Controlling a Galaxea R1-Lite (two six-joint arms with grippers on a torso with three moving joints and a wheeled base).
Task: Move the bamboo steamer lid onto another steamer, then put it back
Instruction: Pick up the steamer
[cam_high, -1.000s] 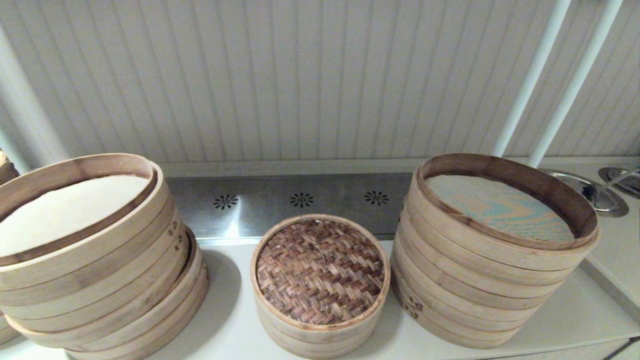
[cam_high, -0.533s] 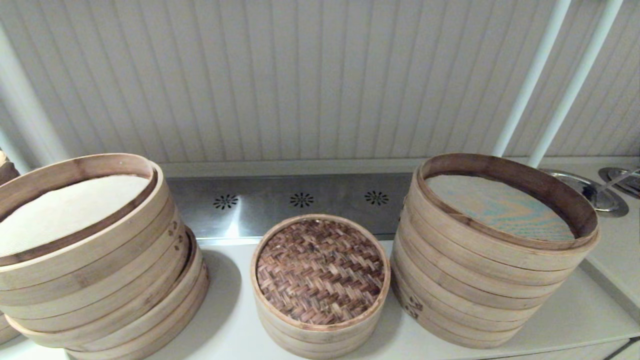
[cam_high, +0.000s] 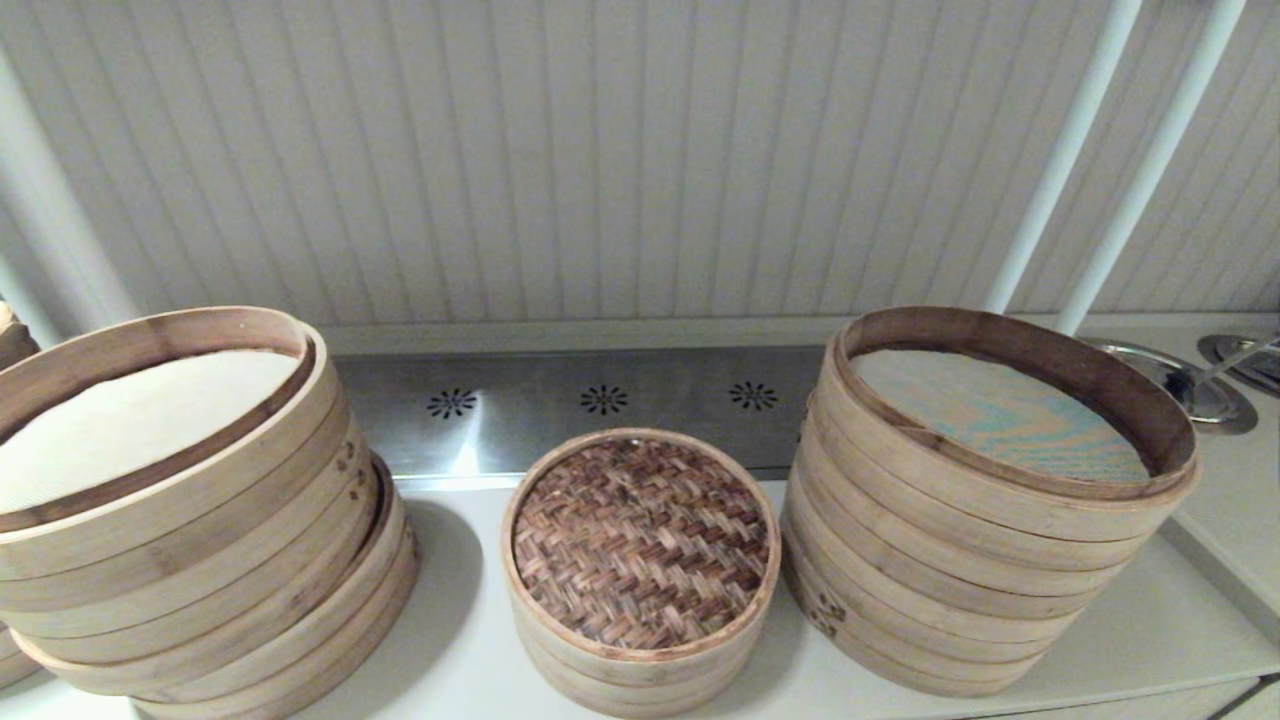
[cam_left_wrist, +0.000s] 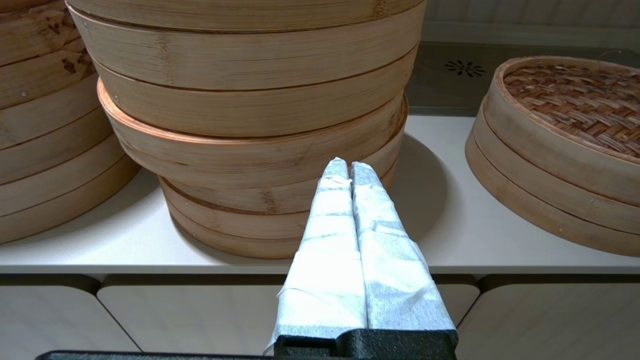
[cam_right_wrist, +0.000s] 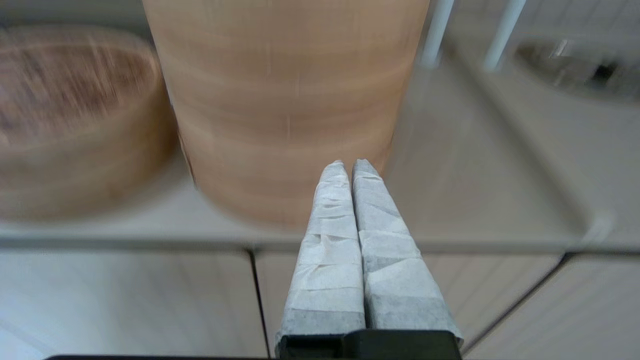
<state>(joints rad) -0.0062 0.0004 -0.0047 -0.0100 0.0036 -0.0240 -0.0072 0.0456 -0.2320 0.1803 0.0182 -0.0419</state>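
The bamboo steamer lid, dark herringbone weave inside a pale band, sits on a low two-tier basket at the middle of the counter. It also shows in the left wrist view and, blurred, in the right wrist view. No small uncovered cloth-lined basket is in view. My left gripper is shut and empty, held off the counter's front edge, facing the left stack. My right gripper is shut and empty, off the front edge before the right stack. Neither gripper appears in the head view.
A tall stack with a cloth-lined, skewed top tier stands left of the lid. Another tall stack stands close on its right. Behind run a vented steel strip and two white pipes. A metal dish lies far right.
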